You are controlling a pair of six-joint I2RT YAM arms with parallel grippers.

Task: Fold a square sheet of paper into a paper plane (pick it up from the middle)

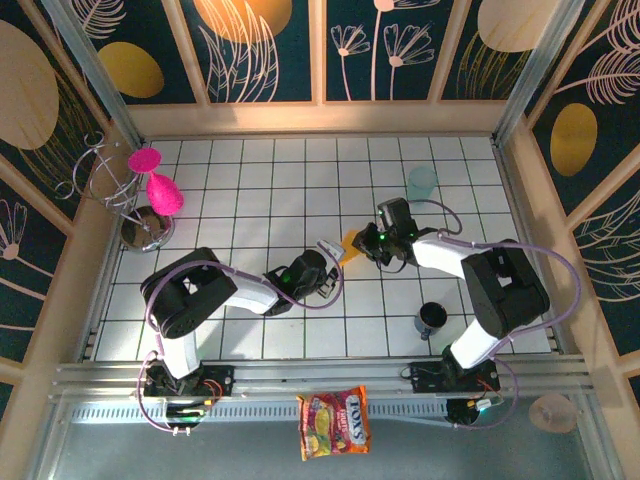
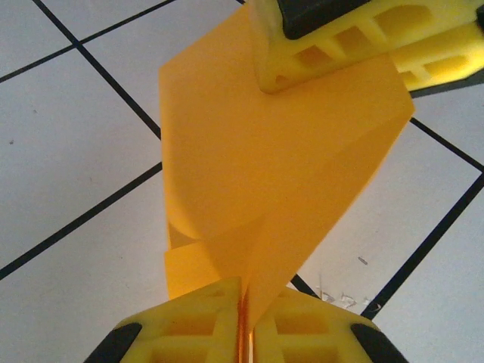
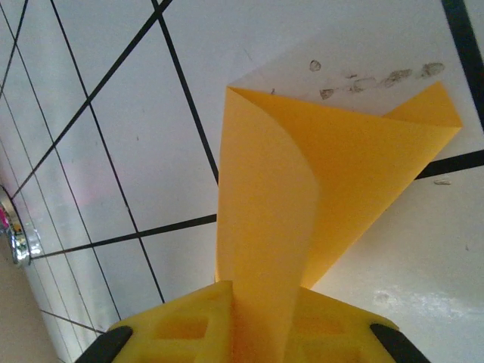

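Left gripper [image 2: 243, 296] was clamped shut on the near tip of the square sheet of paper [image 2: 280, 166]. The sheet ran straight ahead of its fingertips to the right gripper [image 3: 265, 296], which was still part open around the far edge. Below both lay the tiled table [image 2: 68, 151]. By my judgement the sheet was lifted and loosely doubled over, curved rather than creased. Nose folds, wings and centre crease were not yet made.

1. sheet of paper [image 2: 257, 174]: thin, smooth, matt orange-yellow.
2. left gripper [image 2: 243, 314]: moulded yellow plastic, matt.
3. table [image 3: 136, 151]: white tiles, glossy, some smudges.
4. snack packet [image 1: 335, 422]: shiny printed film.
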